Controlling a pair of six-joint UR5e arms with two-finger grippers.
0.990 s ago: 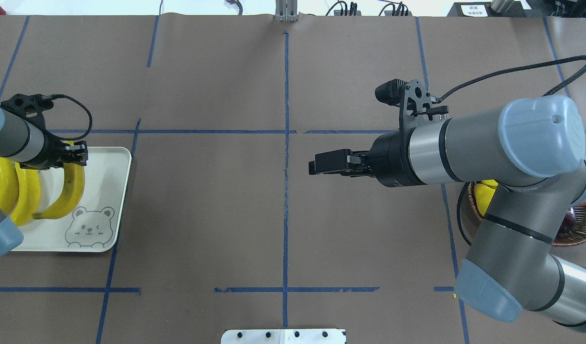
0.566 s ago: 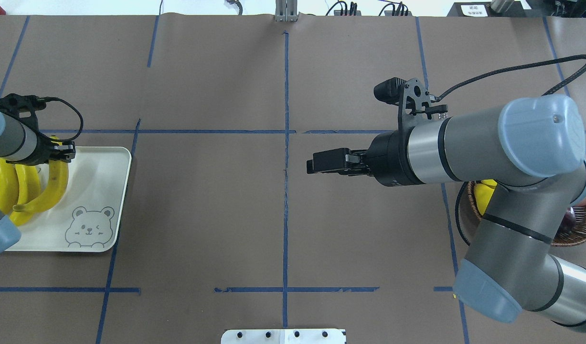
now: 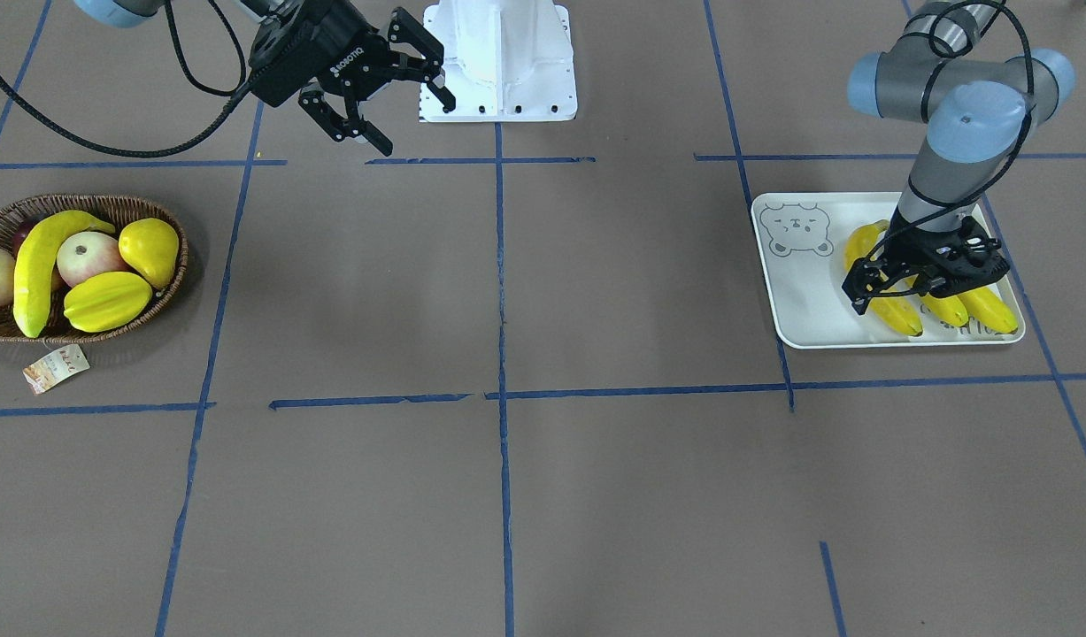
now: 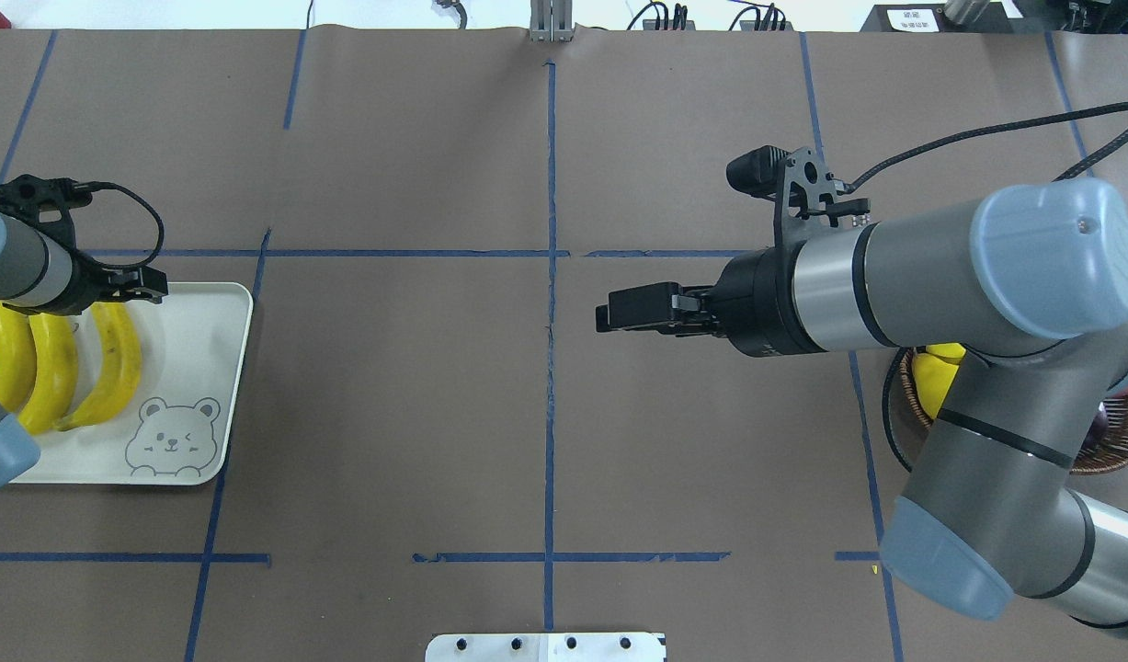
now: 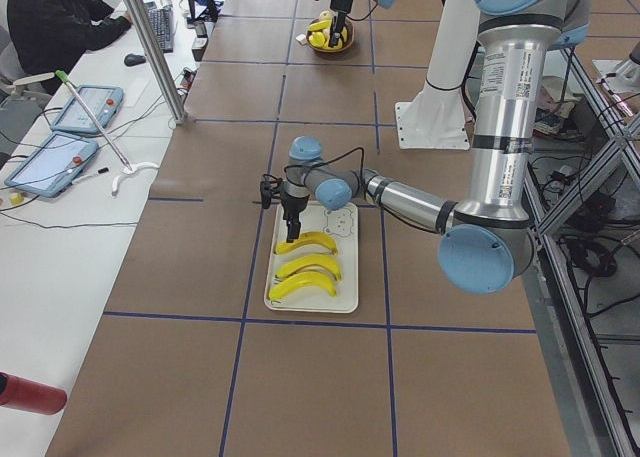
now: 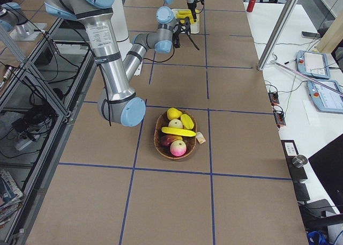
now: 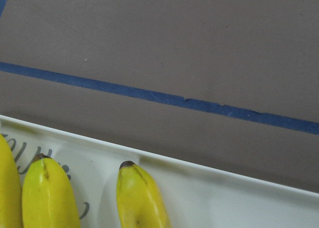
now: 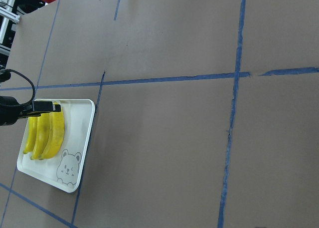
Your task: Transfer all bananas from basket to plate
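So the left tool (image 4: pixel 139 295) is hanging right over the far ends of the bananas (image 4: pixel 53 368). Its fingers look parted with nothing in them, as far as I can make out from the front. Under it, three of them lie flat and side by side on the white plate (image 4: pixel 196 349), all crowded to the side away from the little bear drawing (image 4: pixel 173 441). The right tool (image 3: pixel 419 126) is up in the air around the middle of the surface (image 3: pixel 596 292), just on its own side of the centre tape line (image 4: pixel 550 414), fingers spread wide and empty. Way over at that arm's end sits the wicker basket (image 3: pixel 173 287). The fourth banana (image 3: pixel 31 274) lies across the middle of it, in with a yellow pear (image 3: pixel 150 248), a starfruit (image 3: pixel 107 301) and a couple of pinkish round fruits (image 3: pixel 89 257). The paper tag (image 3: pixel 56 367) lies on the surface just outside the basket rim.
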